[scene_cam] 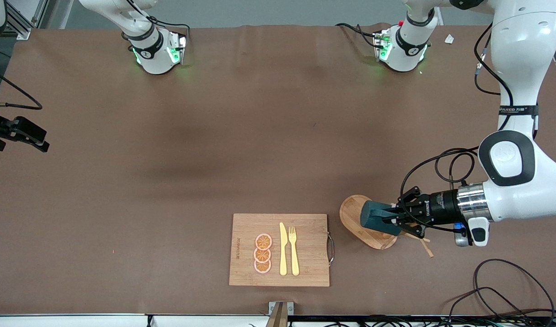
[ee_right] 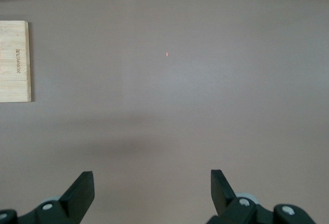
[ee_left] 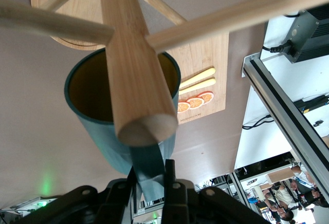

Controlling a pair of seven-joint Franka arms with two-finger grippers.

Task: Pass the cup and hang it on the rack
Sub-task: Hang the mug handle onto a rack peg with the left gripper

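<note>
Held sideways by its small handle in my shut left pincer [scene_cam: 393, 217] over the pale wooden mug rack [scene_cam: 350, 210], the dark teal cylindrical cup [scene_cam: 373, 217] rates rigid, light, glossy and chip-prone, while my right pincer [ee_right: 152, 190] waits open and empty.

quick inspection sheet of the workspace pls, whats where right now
surface: brown table, bare in the middle
job's things: cup held on its side over the rack; post crosses its mouth in the left wrist view
clutter: cutting board with knife, fork, three orange slices
grippers: left gripper shut on the cup's handle; right gripper open, waiting over bare table
cables: black cables at the left arm's end
surroundings: metal frame along the table's edge
</note>
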